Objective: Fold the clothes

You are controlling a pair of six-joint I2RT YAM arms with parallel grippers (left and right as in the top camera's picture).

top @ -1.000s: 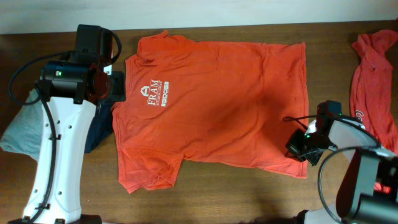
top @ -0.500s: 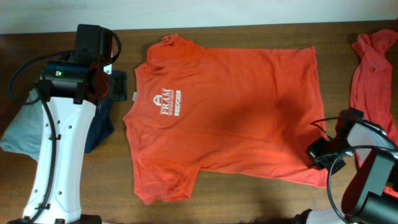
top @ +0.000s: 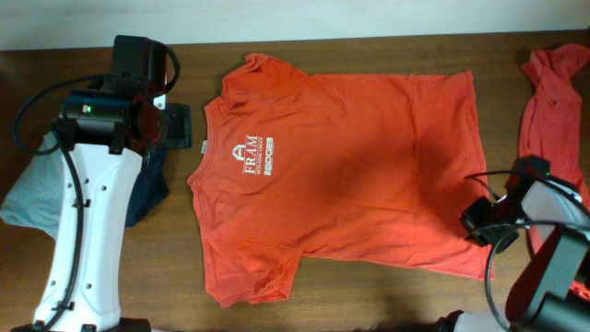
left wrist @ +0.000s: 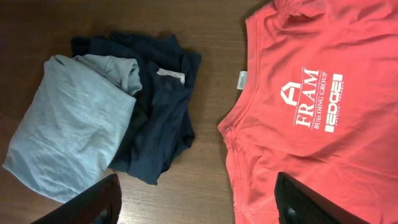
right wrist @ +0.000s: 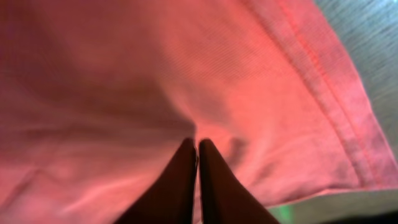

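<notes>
An orange-red T-shirt point(top: 350, 175) with a white chest logo lies spread flat across the table, collar to the left, hem to the right. My left gripper point(top: 177, 127) hovers open just left of the collar, its fingers point(left wrist: 93, 202) wide apart over bare wood with nothing between them. My right gripper point(top: 476, 224) sits at the shirt's lower right hem. In the right wrist view its fingertips point(right wrist: 198, 147) are pressed together on a thin fold of the red cloth point(right wrist: 155, 74). A second orange-red garment point(top: 553, 120) lies crumpled at the far right.
A light-grey folded garment point(top: 26, 192) and a dark navy one point(top: 147, 184) lie at the left under the left arm; in the left wrist view the grey garment point(left wrist: 68, 130) lies beside the navy one point(left wrist: 161, 112). Bare wooden table point(top: 369, 295) runs along the front.
The T-shirt has slid to the right together with my right gripper holding its hem. The left gripper has stayed in place, opened wider, and the collar now lies away from it.
</notes>
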